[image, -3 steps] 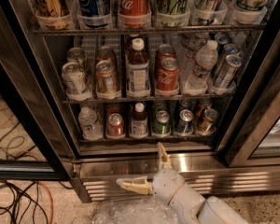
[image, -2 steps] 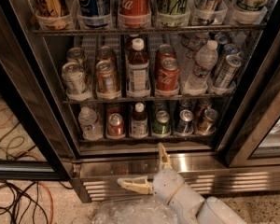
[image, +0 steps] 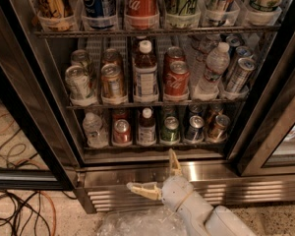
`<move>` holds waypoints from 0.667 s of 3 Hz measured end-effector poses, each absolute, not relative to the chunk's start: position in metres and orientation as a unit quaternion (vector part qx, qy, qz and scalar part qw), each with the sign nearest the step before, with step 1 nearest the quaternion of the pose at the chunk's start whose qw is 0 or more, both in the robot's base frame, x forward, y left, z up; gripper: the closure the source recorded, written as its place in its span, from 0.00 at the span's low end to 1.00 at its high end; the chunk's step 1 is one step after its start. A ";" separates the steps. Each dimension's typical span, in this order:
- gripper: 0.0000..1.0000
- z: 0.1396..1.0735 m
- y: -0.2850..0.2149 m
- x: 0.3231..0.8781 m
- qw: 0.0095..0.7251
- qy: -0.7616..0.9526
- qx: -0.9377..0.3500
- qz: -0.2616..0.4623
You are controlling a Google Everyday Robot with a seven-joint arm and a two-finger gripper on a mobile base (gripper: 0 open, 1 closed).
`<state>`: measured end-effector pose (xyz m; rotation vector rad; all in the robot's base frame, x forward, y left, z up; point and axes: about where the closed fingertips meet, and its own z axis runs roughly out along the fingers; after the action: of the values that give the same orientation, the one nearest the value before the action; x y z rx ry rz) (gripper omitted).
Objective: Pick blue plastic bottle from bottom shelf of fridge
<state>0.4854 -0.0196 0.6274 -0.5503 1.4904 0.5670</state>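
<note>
The plastic bottle (image: 147,126) stands upright on the bottom shelf (image: 152,146) of the fridge (image: 34,107), third from the left, with a white cap, dark liquid and a pale label. My gripper (image: 155,173) is below the shelf, in front of the steel base, open and empty. One finger (image: 174,162) points up toward the shelf edge, the other (image: 142,190) points left. The gripper sits a little right of and below the bottle, apart from it.
On the bottom shelf, a clear water bottle (image: 93,129) stands at left, a red can (image: 122,132) beside it, then green (image: 170,129) and dark cans (image: 194,128) to the right. A larger bottle (image: 145,73) stands above. Cables (image: 17,215) lie on the floor. Crinkled plastic (image: 137,224) lies below the gripper.
</note>
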 end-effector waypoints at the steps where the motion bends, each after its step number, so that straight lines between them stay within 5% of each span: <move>1: 0.00 0.618 -0.028 0.497 0.670 0.662 -0.233 0.243; 2: 0.00 0.614 -0.041 0.508 0.679 0.665 -0.204 0.235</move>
<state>0.5081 -0.0414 0.6138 -0.4574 1.4932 0.5274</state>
